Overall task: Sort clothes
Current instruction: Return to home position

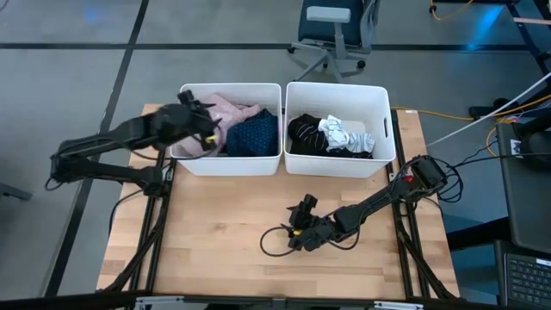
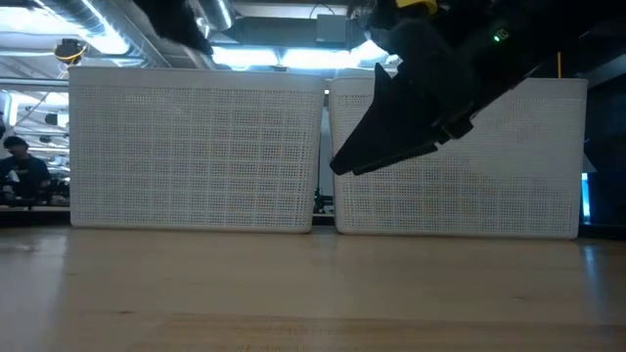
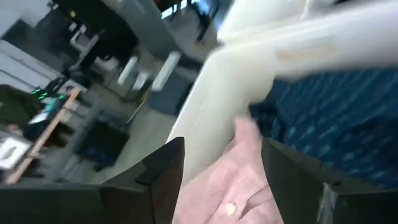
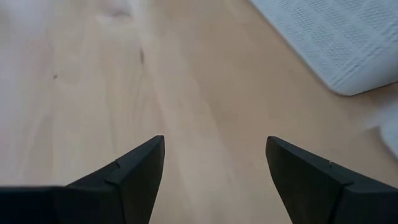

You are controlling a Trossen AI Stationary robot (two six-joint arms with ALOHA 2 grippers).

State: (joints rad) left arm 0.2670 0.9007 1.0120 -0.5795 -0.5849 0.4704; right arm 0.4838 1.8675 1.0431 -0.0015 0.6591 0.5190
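Observation:
Two white bins stand side by side at the table's far edge. The left bin [image 1: 228, 164] holds a pink garment [image 1: 234, 112] and a navy dotted cloth [image 1: 256, 136]. The right bin [image 1: 340, 164] holds black and white pieces [image 1: 331, 133]. My left gripper [image 1: 202, 116] hovers open over the left bin's left end. In its wrist view the pink garment [image 3: 217, 193] and the navy cloth [image 3: 348, 124] lie below the left gripper [image 3: 221, 146]. My right gripper [image 1: 297, 228] stands open, low over the bare table in front of the right bin, with nothing between its fingers [image 4: 214, 143].
The wooden table top [image 1: 215, 224] lies bare in front of the bins. Black cables [image 1: 275, 245] loop on it beside the right gripper. An office chair [image 1: 331, 30] stands on the floor beyond the table's far edge, and a person [image 2: 20, 166] shows far off at the left.

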